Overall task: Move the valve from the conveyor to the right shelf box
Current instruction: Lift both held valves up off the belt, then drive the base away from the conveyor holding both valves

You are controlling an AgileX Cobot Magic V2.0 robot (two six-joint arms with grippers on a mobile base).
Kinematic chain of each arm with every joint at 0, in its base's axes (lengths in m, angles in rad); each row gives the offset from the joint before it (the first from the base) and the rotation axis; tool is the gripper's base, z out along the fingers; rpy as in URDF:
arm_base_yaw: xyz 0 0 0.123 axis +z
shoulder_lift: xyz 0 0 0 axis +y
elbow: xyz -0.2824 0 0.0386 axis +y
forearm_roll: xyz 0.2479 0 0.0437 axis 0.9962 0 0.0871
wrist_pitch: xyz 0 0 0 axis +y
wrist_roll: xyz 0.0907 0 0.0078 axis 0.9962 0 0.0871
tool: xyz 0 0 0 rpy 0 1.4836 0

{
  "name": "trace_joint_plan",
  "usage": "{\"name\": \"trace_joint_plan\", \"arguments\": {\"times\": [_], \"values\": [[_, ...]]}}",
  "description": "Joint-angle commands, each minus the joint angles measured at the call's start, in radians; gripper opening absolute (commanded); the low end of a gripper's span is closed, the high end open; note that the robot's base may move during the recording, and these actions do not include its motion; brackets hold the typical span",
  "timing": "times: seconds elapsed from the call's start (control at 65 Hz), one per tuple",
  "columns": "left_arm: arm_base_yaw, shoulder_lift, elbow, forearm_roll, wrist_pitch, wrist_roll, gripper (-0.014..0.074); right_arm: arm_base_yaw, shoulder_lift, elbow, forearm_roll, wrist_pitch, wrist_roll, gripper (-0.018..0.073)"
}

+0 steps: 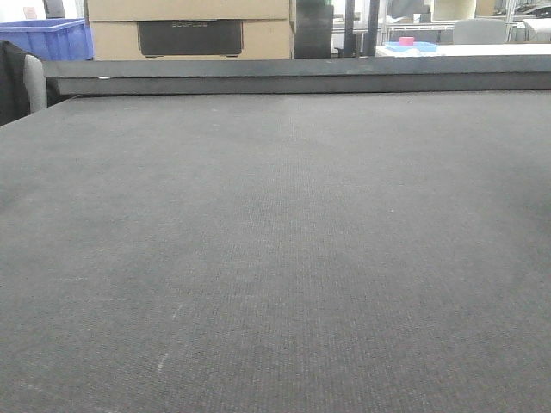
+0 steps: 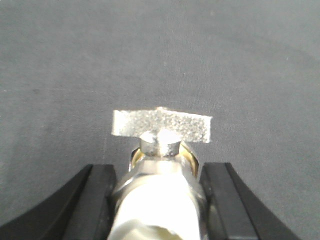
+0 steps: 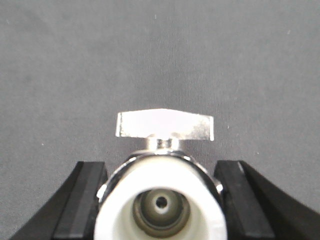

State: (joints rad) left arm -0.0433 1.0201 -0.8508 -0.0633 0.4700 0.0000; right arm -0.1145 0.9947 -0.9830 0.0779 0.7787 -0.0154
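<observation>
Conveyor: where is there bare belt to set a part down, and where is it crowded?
The conveyor lies bare from the near edge to its far rail. Crowded only at the arms: the left pincer grips a valve, the right pincer another valve.

Left wrist cam: you lose the valve (image 2: 159,200) body off the bottom edge, blown out & blurry; left gripper (image 2: 160,167) is cropped there too. Right wrist cam: second valve (image 3: 161,195) & right gripper (image 3: 161,165) likewise cropped. Front cam: conveyor (image 1: 275,258) runs past 3 edges; pink item (image 1: 406,40) too small to ID.
</observation>
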Motion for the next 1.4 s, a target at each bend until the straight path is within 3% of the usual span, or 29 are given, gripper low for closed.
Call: {"name": "trace_joint_plan", "arguments": {"times": [0.0, 0.385, 1.385], "values": [[-0.005, -0.086, 0.063, -0.009, -0.098, 0.007, -0.0111, -0.005, -0.074, 0.059, -0.004, -0.113, -0.002, -0.0162], [-0.005, -0.329, 0.172, -0.005, -0.103, 0.007, -0.0111, -0.005, -0.269, 0.185, -0.004, -0.178, -0.002, -0.0162], [-0.005, -0.347, 0.172, -0.003, -0.099, 0.007, -0.0111, -0.005, -0.276, 0.185, -0.004, -0.205, -0.002, -0.0162]]}}
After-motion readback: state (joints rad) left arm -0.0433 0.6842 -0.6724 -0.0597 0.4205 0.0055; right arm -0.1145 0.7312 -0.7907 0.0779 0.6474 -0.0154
